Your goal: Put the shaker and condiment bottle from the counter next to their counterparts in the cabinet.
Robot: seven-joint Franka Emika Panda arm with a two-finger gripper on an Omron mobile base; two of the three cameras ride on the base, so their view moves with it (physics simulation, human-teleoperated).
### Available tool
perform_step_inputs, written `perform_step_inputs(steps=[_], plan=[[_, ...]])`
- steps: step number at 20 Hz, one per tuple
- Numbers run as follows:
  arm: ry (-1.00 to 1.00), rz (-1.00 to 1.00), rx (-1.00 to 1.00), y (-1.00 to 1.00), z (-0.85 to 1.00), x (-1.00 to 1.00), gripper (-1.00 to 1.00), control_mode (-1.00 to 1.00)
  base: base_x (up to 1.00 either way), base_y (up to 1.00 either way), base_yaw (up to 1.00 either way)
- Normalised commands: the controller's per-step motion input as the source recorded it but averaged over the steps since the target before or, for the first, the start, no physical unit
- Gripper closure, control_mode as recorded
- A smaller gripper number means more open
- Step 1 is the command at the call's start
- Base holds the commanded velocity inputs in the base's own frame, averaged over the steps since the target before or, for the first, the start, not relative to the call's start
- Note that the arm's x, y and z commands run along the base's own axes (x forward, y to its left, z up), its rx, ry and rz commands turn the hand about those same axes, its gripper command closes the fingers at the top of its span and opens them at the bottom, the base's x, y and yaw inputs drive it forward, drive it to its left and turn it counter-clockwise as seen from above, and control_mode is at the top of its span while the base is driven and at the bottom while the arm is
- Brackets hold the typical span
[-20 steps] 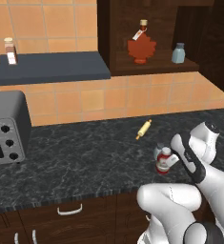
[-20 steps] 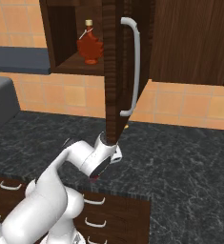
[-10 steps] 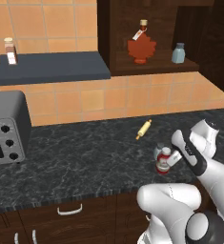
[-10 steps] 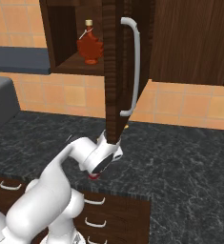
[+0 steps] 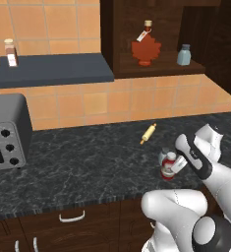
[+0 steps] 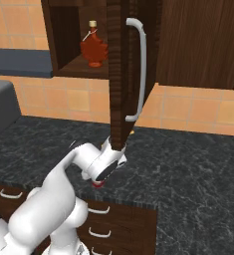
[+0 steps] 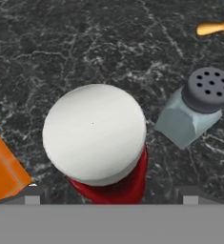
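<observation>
The red condiment bottle (image 7: 118, 183) with its white cap (image 7: 94, 140) stands upright on the dark speckled counter (image 5: 87, 162). My gripper (image 7: 111, 195) hangs just above it, open, one fingertip on each side of the cap. In the left base view my gripper (image 5: 178, 165) is just to the right of the bottle (image 5: 167, 168). The pale blue-grey shaker (image 7: 194, 112) stands close beside the bottle (image 5: 162, 156). Inside the brown cabinet (image 5: 156, 69), the maple-leaf bottle (image 5: 145, 49) and the matching shaker (image 5: 184, 55) sit on the shelf.
A small wooden rolling pin (image 5: 148, 133) lies on the counter behind the bottle. A toaster oven (image 5: 4, 133) stands at the far left. The blue-grey wall shelf (image 5: 48, 71) carries two jars. The open cabinet door (image 6: 119, 74) with its handle (image 6: 138, 69) hangs over my hand.
My hand has shifted slightly and settled closer over the red bottle. The bottle and the shaker have stayed in place.
</observation>
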Motion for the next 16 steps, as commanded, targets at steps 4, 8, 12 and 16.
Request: perform_step_inputs(steps=[4, 8, 12, 16], plan=[[0.0, 0.06, 0.0, 0.0, 0.0, 0.0, -1.0, -1.0, 0.0, 0.0, 0.0], [0.0, 0.07, 0.0, 0.0, 0.0, 0.05, -1.0, -1.0, 0.0, 0.0, 0.0], [0.0, 0.08, 0.0, 0.0, 0.0, 0.11, -1.0, -1.0, 0.0, 0.0, 0.0], [0.0, 0.08, 0.0, 0.0, 0.0, 0.09, -1.0, -1.0, 0.0, 0.0, 0.0]])
